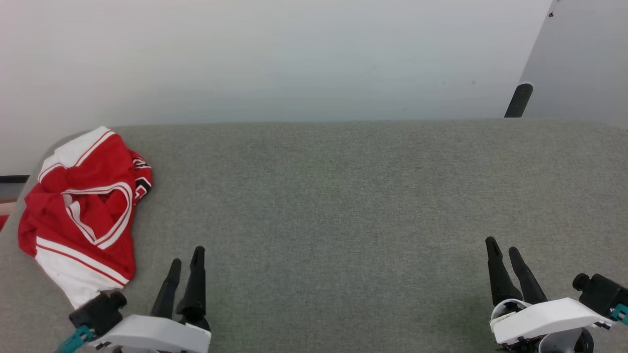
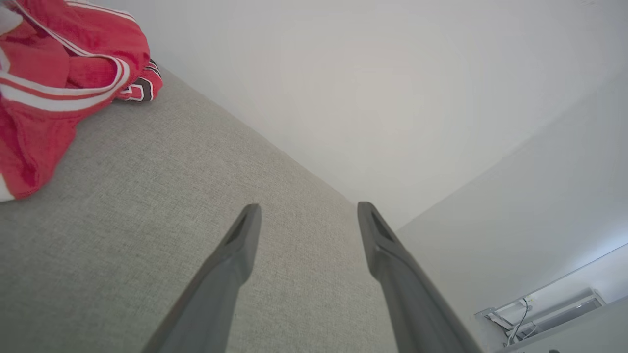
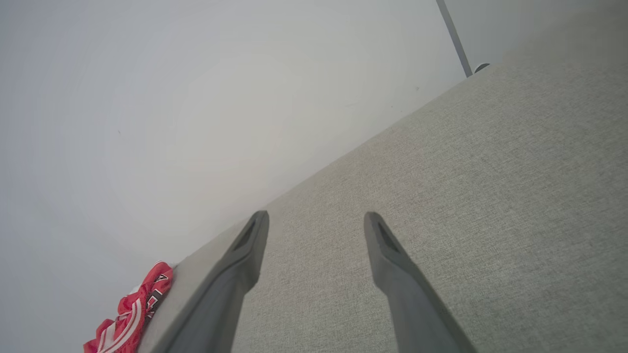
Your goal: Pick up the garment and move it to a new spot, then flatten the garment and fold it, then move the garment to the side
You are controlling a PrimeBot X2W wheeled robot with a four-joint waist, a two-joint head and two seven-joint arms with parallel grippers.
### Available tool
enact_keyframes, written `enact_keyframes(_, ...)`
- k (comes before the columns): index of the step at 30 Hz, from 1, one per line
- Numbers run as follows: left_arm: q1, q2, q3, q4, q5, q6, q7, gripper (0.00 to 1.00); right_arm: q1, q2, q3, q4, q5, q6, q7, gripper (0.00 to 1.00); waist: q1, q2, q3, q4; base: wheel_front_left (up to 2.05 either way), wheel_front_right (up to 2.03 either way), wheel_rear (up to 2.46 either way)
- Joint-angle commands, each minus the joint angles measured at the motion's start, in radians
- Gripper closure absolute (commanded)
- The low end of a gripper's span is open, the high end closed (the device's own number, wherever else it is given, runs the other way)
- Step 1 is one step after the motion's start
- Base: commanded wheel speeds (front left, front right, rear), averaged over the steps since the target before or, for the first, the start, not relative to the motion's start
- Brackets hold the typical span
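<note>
Two grippers, both w/ jaws spread wide & holding nothing: left gripper (image 1: 187, 256) at lower left of head view, right gripper (image 1: 502, 245) at lower right, well apart. Garment (image 1: 83, 206) = red jersey w/ white sleeves & red-white striped trim. It lies crumpled in a heap at far left of head view, on the left end of the grey fabric-topped desk (image 1: 343, 206), near its edge. A bit of black-and-white lettering peeks out at the heap's upper right. Left gripper is just beside the heap's lower white part, not touching as far as I can tell.

Handling, my guess: light, soft, limp knit. It will sag & unfurl when lifted, and prob. drags on the fabric top rather than slides. Best hold: a raised fold or the striped neck trim near the heap's middle, pinching thru 1-2 layers. A sleeve hem wld let the rest dangle. Left arm is the closer one.

Containers: none to tell of.
</note>
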Motion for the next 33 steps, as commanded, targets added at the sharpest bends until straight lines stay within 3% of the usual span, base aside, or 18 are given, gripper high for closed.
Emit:
enact_keyframes(1, -0.004, 0.003, -0.001, -0.018, 0.055, 0.001, -0.012, 0.00, -0.022, 0.000, 0.001, -0.013, -0.042, 0.001, -0.013, 0.00, 0.0000, 0.0000, 0.000, 0.000, 0.00, 0.00, 0.00)
enact_keyframes(11, 0.007, 0.001, -0.001, -0.035, 0.231, -0.004, -0.040, 0.00, -0.024, -0.001, 0.001, -0.015, -0.172, 0.001, -0.041, 0.00, 0.0000, 0.0000, -0.003, 0.001, 0.00, 0.00, 0.00)
enact_keyframes(33, 0.023, -0.008, 0.012, -0.059, 0.454, -0.020, -0.091, 0.00, -0.026, -0.001, 0.016, -0.015, -0.381, 0.001, -0.092, 0.00, 0.0000, 0.0000, -0.006, -0.001, 0.00, 0.00, 0.00)
